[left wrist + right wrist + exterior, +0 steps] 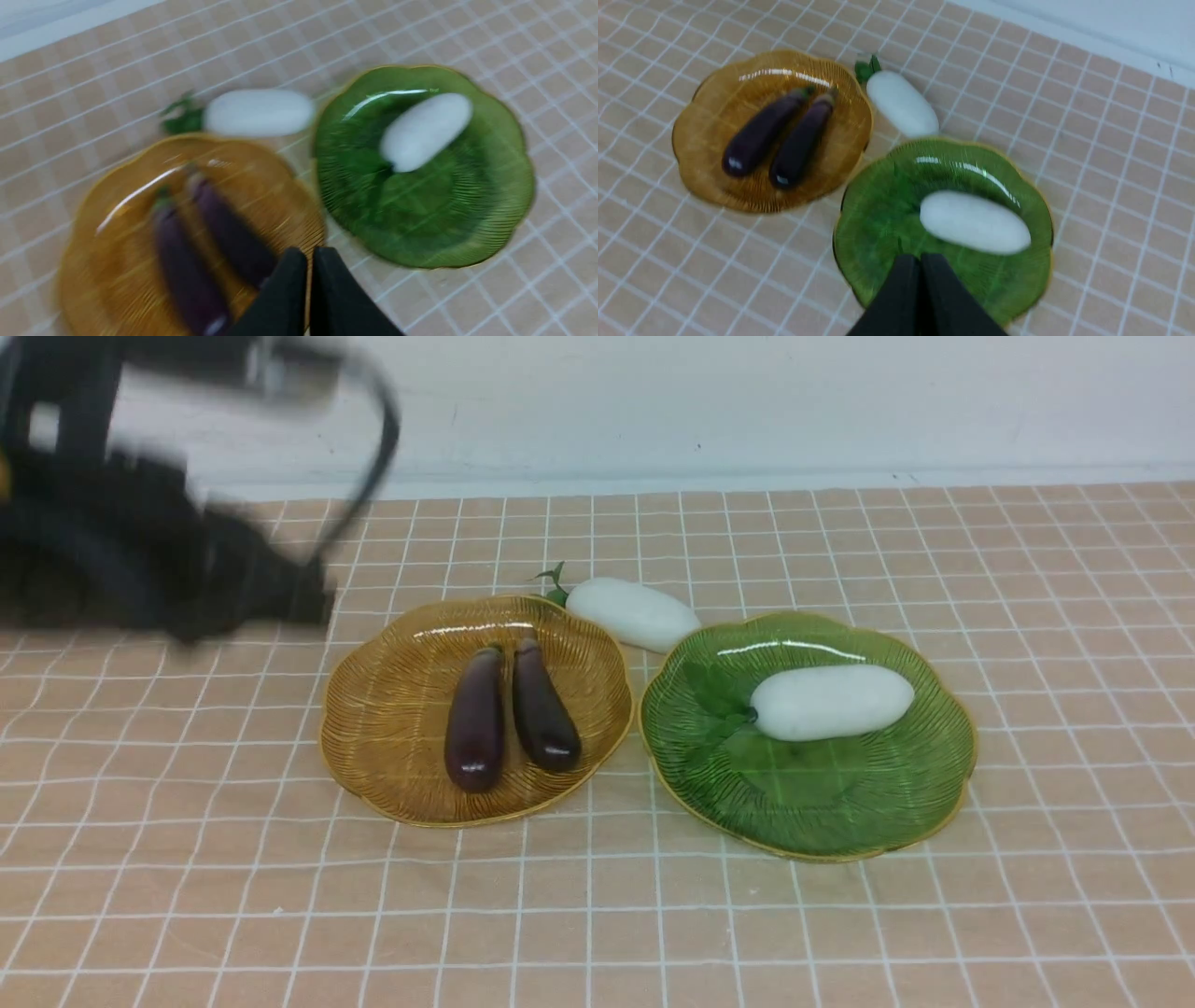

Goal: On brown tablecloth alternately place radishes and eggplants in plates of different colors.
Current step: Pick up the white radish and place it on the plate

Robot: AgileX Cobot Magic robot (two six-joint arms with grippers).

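Note:
Two dark purple eggplants (476, 719) (543, 705) lie side by side in the amber plate (392, 709) on the brown tablecloth (597, 915). One white radish (831, 702) lies in the green plate (812, 793). The other radish (633, 613) rests on the cloth behind and between the plates. My left gripper (309, 255) is shut and empty, above the amber plate's edge (93, 280); its arm (159, 560) blurs at the far left. In the right wrist view my right gripper (920, 259) is shut and empty over the green plate (878, 210), near the radish (975, 222).
A white wall (747, 401) runs along the far edge of the cloth. The cloth is slightly wrinkled toward the front. The right arm does not show in the front view.

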